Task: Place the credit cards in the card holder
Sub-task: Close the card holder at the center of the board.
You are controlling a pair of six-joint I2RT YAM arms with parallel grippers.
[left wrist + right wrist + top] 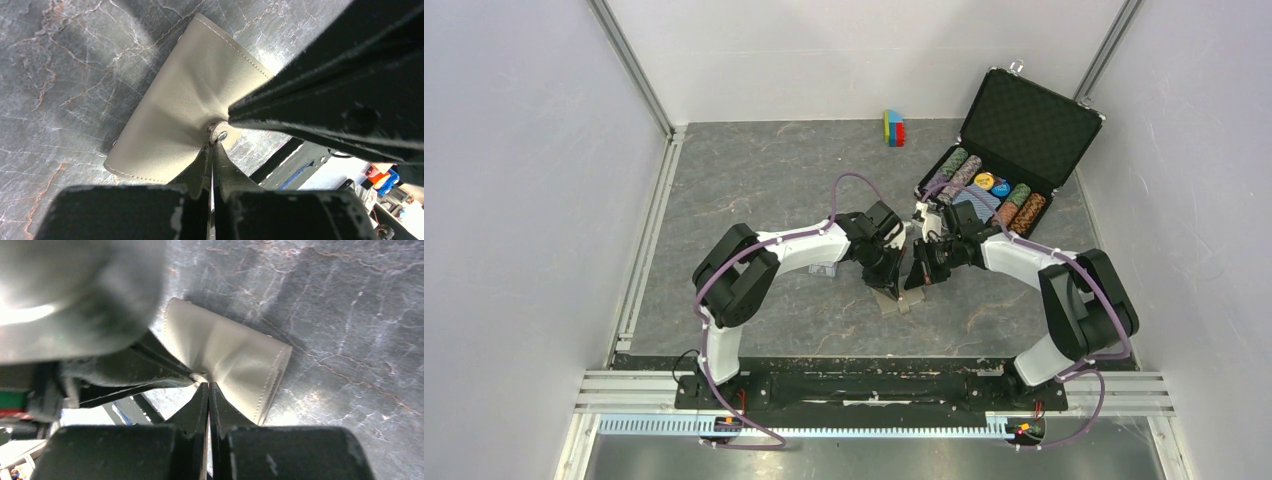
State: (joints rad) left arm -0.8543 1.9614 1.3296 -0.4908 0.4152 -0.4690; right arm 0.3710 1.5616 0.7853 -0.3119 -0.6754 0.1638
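white arms (809, 248), black joints (744, 285), purple cables (849, 178), black fingers (197, 172).

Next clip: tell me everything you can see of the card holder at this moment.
The card holder is a small taupe, leather-looking wallet with pale stitching along its edges and a metal snap at one edge. Only its outer face shows; no lining or cards are visible. It sits over the dark marbled table between the arms. The left claw and right claw are both shut at the snap edge, apparently pinching it, and creases fan out from there.
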